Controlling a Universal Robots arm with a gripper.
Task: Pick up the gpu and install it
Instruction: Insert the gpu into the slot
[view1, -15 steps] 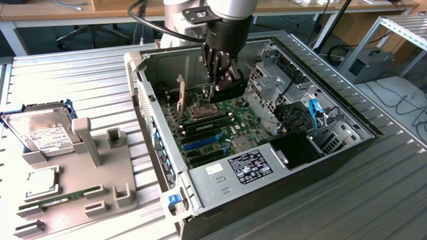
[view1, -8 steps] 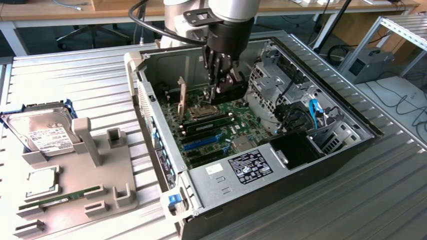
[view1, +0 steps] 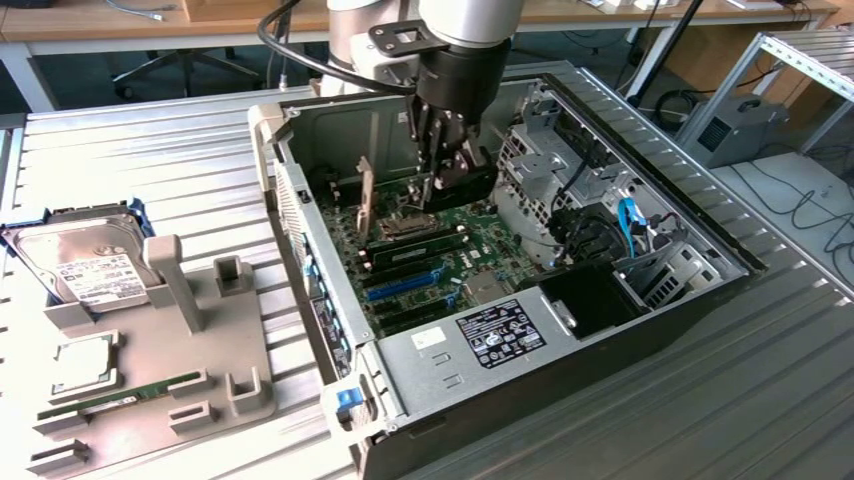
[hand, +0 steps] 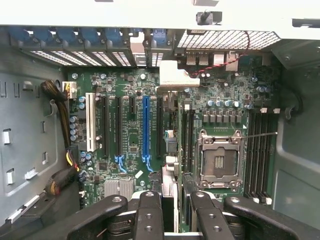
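Closest to the wrist camera, the gripper (hand: 172, 202) has its two black fingers (hand: 149, 215) clamped on the gpu (hand: 170, 165), a thin card seen edge-on and held upright with its pale metal end bracket (hand: 175, 77) toward the case's vented rear wall. Beyond the fingers, the card stands over the green motherboard (hand: 130, 142), between the long blue slot (hand: 145, 127) and the open CPU socket (hand: 220, 162), right beside a black slot; whether its lower edge has entered any slot cannot be told. In the exterior view, near the camera on the exterior view's left, a grey fixture tray (view1: 200, 385) holds a narrow green RAM stick (view1: 120, 398), a square processor chip (view1: 83, 365) and, further back, a silver hard drive (view1: 87, 265) with a white label. Next to it the open computer case (view1: 667, 185) lies on its side on the ribbed metal table (view1: 747, 400), its labelled power supply (view1: 501, 335) at the nearer end. Deeper inside the case, the arm's gripper (view1: 447, 170) reaches straight down with the dark card (view1: 461, 183) in its grasp just above the board (view1: 441, 245). Behind the table are a wooden desk (view1: 80, 20) and an office chair (view1: 187, 65).
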